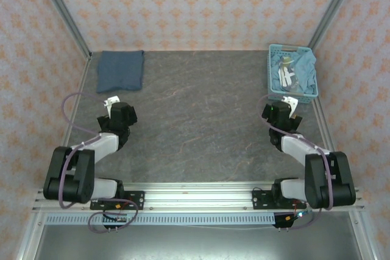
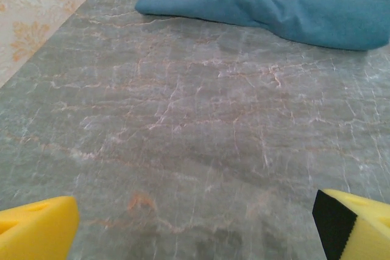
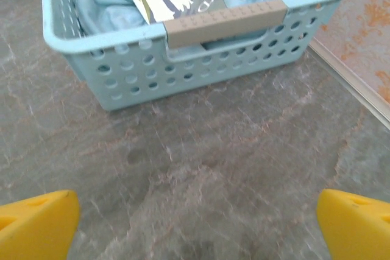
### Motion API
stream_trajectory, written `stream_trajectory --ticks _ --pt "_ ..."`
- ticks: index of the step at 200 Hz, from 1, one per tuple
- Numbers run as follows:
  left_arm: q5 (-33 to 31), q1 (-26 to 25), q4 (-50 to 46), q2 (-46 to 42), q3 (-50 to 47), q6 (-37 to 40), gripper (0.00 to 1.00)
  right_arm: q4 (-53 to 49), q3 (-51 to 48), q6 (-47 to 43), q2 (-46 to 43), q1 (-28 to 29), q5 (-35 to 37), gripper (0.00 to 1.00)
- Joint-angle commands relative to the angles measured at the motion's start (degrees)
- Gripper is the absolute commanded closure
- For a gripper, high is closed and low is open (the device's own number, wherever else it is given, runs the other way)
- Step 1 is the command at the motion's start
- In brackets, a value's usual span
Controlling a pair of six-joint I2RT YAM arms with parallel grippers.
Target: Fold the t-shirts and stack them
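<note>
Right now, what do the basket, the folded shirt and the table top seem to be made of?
Basket: smooth light-blue plastic, judging by its stiff, hole-punched walls. Folded shirt: soft matte cloth, perhaps cotton knit, with rounded edges. Table top: grey, matte, marble-veined surface; real stone or print, I cannot tell.

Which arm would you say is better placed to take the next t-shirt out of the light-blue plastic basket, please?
Probably right: the right hand, open, sits just before the light-blue plastic basket holding crumpled teal t-shirts; the left hand faces the folded slate-blue t-shirt.

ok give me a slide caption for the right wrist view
Open right gripper facing a light-blue basket of crumpled t-shirts on the table
</note>
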Motion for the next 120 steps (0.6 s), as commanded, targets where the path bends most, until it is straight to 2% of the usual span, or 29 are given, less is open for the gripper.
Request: stream_trajectory --ticks 1,13,27,39,51,64,76,90,100,111,120 --pt "3.53 1.61 9.67 2.18 3.01 3.80 0.00 12.31 0.25 -0.32 3.42 -2.33 -4.07 0.01" --pt "5.98 3.67 12.59 3.55 2.22 2.83 0.00 14.07 1.09 -0.72 5.50 -3.23 -5.11 0.01" --pt "6.86 3.65 13.98 2.47 0.82 3.12 0.00 18.46 0.46 -0.68 8.43 -4.01 -6.29 0.01" --pt "7.35 3.65 20.75 0.64 -3.71 3.47 0.00 17.61 0.81 -1.99 8.38 -4.03 -9.03 0.01" --pt "5.08 3.43 28.75 -0.89 -9.23 2.64 0.00 23.09 -2.16 -3.01 8.75 -3.87 -11.18 0.01" --pt "0.49 2.46 35.97 -0.81 -13.40 1.80 0.00 33.37 -6.92 -2.16 10.42 -3.94 -9.72 0.01" --pt "0.51 2.40 33.99 -0.98 -12.62 1.73 0.00 42.44 -10.61 -1.85 12.56 -3.95 -8.39 0.01" --pt "0.64 2.13 32.05 -0.18 -10.90 2.38 0.00 35.59 -8.46 -1.86 10.84 -3.92 -8.75 0.01" --pt "0.82 1.89 30.76 0.28 -9.97 2.66 0.00 33.08 -5.49 -2.60 12.71 -3.86 -10.40 0.01" --pt "1.35 1.57 29.12 0.77 -8.74 3.47 0.00 25.34 -1.67 -3.82 12.78 -3.32 -11.03 0.01" --pt "2.77 0.85 27.98 1.99 -7.30 5.17 0.00 28.09 -2.46 -4.39 13.35 -2.73 -10.42 0.01"
